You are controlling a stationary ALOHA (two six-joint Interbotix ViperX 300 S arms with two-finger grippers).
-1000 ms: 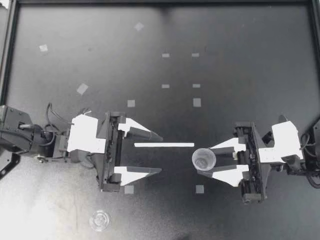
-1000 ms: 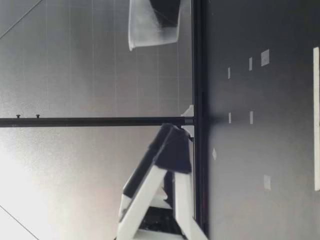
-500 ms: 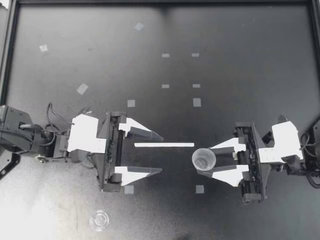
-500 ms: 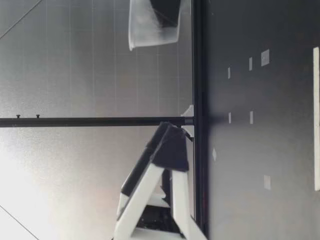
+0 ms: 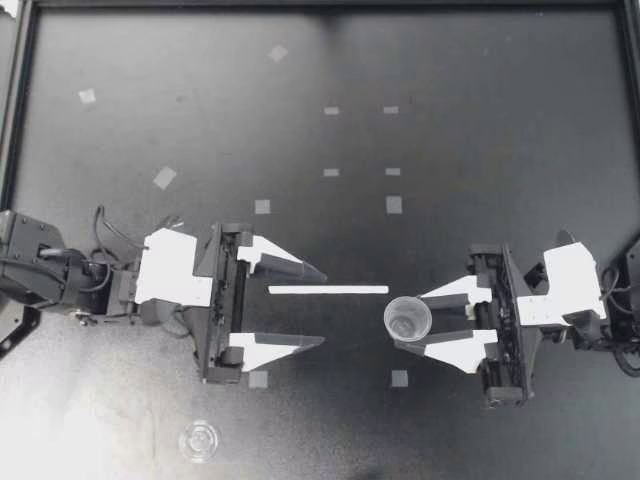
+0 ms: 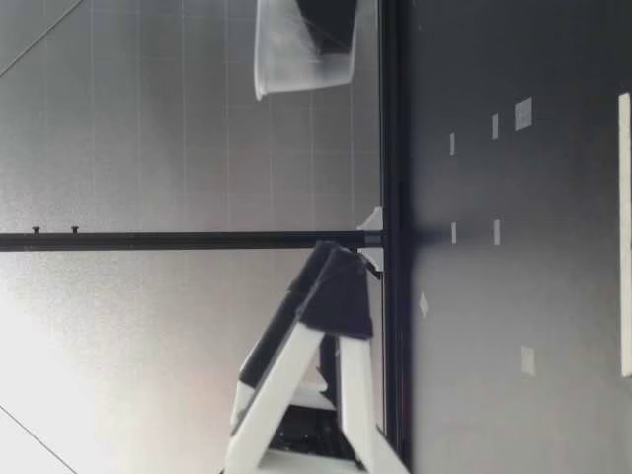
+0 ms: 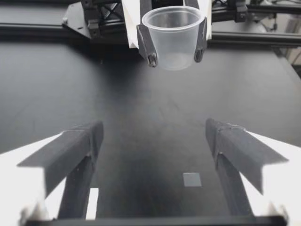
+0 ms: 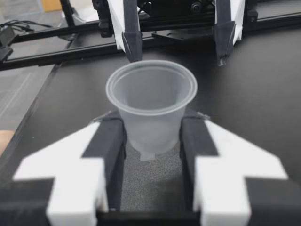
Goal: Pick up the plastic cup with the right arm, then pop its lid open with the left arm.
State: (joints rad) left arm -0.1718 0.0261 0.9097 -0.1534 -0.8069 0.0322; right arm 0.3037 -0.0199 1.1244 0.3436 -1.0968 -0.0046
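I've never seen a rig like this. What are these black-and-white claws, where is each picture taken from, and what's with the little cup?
These are two robot arms at a black table, each ending in two fingers. One picture looks straight down, one looks across from table height, and two come from cameras on the arms' wrists. The right arm's fingers are shut on a clear cup, upright and lifted off the table. The left arm's fingers face it, wide open, holding nothing. On the table lie a white strip between the arms, a clear lid near the left arm, and bits of tape.
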